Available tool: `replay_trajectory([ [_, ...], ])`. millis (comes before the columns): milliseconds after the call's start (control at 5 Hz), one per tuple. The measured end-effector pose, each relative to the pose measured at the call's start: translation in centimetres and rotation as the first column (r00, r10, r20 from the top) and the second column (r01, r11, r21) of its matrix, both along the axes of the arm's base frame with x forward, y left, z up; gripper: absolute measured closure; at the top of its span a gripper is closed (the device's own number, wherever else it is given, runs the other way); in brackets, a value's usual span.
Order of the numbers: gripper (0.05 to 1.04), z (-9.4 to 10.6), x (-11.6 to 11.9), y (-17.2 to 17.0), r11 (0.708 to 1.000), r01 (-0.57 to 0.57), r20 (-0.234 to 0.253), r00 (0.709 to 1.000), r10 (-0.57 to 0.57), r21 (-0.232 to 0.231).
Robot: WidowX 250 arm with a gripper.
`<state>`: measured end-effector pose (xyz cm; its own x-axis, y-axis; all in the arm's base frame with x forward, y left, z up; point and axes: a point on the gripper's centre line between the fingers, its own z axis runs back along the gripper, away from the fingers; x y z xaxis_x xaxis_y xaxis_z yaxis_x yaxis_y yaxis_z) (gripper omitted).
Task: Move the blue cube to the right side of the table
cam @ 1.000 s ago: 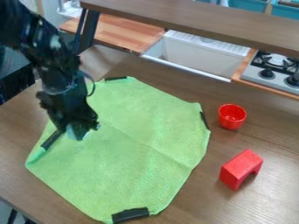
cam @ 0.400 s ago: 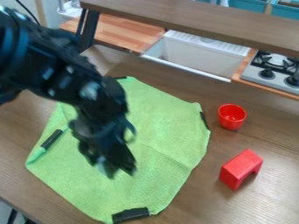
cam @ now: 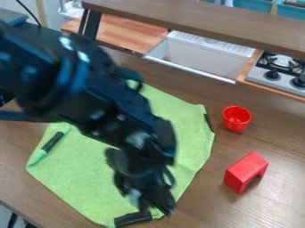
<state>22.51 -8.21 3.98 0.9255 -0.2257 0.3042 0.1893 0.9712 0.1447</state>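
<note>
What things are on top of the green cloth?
On the green cloth, black strips show near its left, right and front edges. The robot arm blocks much of it from view, so anything lying behind the arm cannot be seen.

1 cube (cam: pixel 135 197), seemingly pale blue, over green cloth (cam: pixel 86 171).

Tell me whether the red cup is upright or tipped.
Upright: the cup's round mouth faces up, and its side narrows down to the table.
</note>
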Motion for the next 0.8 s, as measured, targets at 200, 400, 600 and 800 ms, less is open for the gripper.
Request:
replay_trajectory([
  [200, 0.639, -0.5, 0.7, -2.6, 0.999, 0.033, -0.008, 0.999, -0.033, 0.002],
  [400, 0.639, -1.2, 2.0, -4.2, 0.999, 0.035, -0.025, 0.999, -0.035, -0.006],
  [600, 0.639, -1.7, 3.0, -6.1, 0.997, 0.075, -0.033, 0.997, -0.075, -0.008],
  [800, 0.639, -1.9, 4.1, -7.7, 0.996, 0.089, -0.024, 0.996, -0.089, 0.002],
])
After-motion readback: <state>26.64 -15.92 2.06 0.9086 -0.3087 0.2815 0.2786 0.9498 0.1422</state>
